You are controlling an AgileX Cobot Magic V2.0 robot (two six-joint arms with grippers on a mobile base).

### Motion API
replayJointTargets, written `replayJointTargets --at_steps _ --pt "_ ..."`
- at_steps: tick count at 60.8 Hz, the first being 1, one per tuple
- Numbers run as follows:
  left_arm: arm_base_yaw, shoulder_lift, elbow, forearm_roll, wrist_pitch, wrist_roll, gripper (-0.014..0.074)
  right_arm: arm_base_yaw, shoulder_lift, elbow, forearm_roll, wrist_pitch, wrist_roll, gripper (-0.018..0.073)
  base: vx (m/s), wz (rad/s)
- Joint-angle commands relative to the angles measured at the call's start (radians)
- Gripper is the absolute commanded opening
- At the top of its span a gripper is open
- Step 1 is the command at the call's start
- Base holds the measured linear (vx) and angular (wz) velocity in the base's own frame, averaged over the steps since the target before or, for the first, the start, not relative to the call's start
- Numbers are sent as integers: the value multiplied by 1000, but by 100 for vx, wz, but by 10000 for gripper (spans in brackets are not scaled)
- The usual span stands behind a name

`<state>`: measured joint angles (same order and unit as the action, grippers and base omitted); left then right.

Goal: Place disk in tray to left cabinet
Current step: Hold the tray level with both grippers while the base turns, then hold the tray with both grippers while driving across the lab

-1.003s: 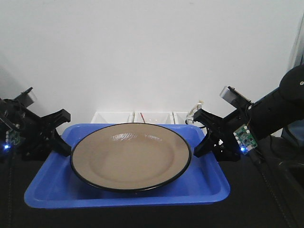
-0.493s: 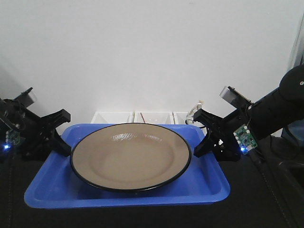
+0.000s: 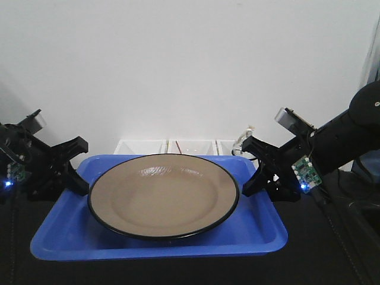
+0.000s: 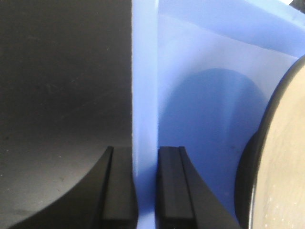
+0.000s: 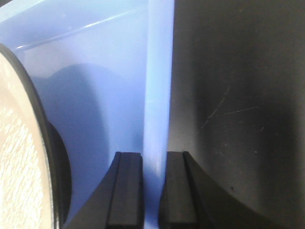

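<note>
Two end effectors grip the blue tray [image 3: 264, 233], one on each short side; the left end effector [image 3: 79, 167] has its black fingers [image 4: 119, 191] drawn in tight on the tray's left rim, one finger outside the rim and one inside, both pressed flat against the plastic; the right end effector [image 3: 250, 168] is clamped the same way on the right rim, which in the right wrist view stands as a pale blue strip pinched between the two fingers [image 5: 126, 191].

The disk [image 3: 163, 193], a glossy tan plate with a thin black edge, lies inside the tray, roughly centred and filling most of its width; its black edge shows at the right of the left wrist view and at the left of the right wrist view, near the inner finger of each end effector but not touching it.

The tray sits over a dark desk [image 3: 335, 261]; whether it rests on the desk or is raised just clear of it cannot be told.

Behind the tray, against the white wall [image 3: 178, 59], stands a row of small white bins [image 3: 178, 146]; a small green circuit board [image 3: 306, 172] with a blue light glows on the right arm's wrist.
</note>
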<state>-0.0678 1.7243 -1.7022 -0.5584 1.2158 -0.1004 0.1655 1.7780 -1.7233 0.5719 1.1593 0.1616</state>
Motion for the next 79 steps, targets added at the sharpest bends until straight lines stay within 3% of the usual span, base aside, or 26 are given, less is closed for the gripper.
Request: replayJointTargets --at_steps 1,50,79 --pt "-45 -58 -33 -234 38 -14 0 31 -49 -43 244 -51 -2 -3 0 1" --pt "-45 -58 -33 -235 37 -14 0 31 -49 -43 244 -50 -2 -3 -9 3" --pt "-45 -58 -33 -235 37 -14 0 31 -49 -43 244 -50 -2 -3 -14 46"
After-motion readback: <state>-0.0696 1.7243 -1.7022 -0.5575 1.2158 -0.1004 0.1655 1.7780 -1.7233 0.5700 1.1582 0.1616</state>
